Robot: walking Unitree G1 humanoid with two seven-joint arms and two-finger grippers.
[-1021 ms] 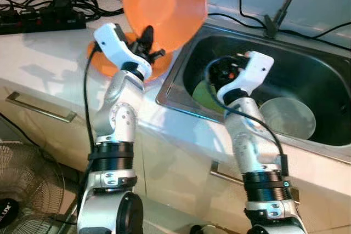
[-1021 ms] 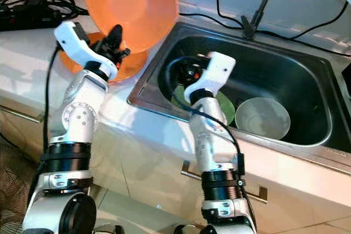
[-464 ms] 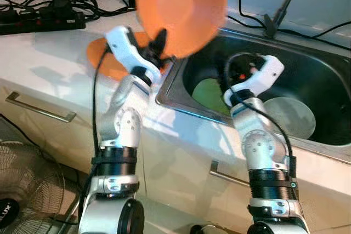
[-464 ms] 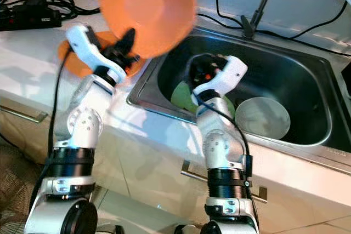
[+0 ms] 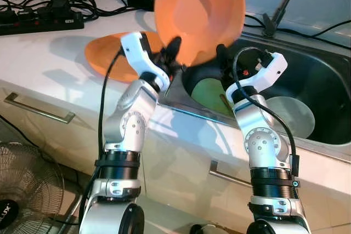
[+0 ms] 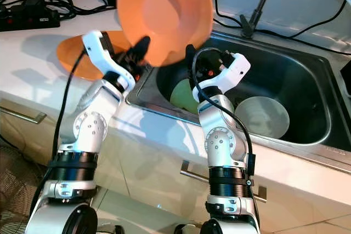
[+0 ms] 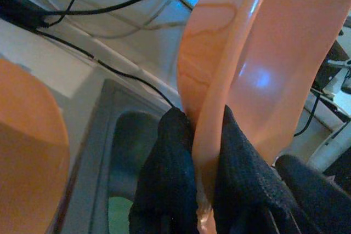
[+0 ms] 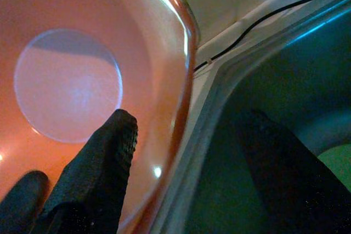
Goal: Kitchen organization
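A large orange bowl (image 5: 200, 17) is held up on edge above the sink's left rim, its hollow facing me. My left gripper (image 5: 174, 53) is shut on the bowl's lower rim, and the left wrist view shows both black fingers (image 7: 175, 179) pinching that rim. My right gripper (image 5: 222, 58) is open at the same bowl's lower right edge. In the right wrist view one finger (image 8: 104, 173) lies inside the bowl (image 8: 66, 80) and the other is outside, over the sink. An orange plate (image 5: 109, 53) rests on the counter.
The steel sink (image 5: 307, 53) holds a green plate (image 5: 211, 91) and a pale grey bowl (image 5: 290, 116). A faucet stem (image 5: 285, 4) and cables run behind it. A power strip (image 5: 44, 20) lies at the back left of the counter. A fan (image 5: 22, 190) stands on the floor.
My left gripper has carried the orange bowl rightward, from over the counter to the sink's left rim. My right gripper stayed nearly in place at the sink as the bowl came to it.
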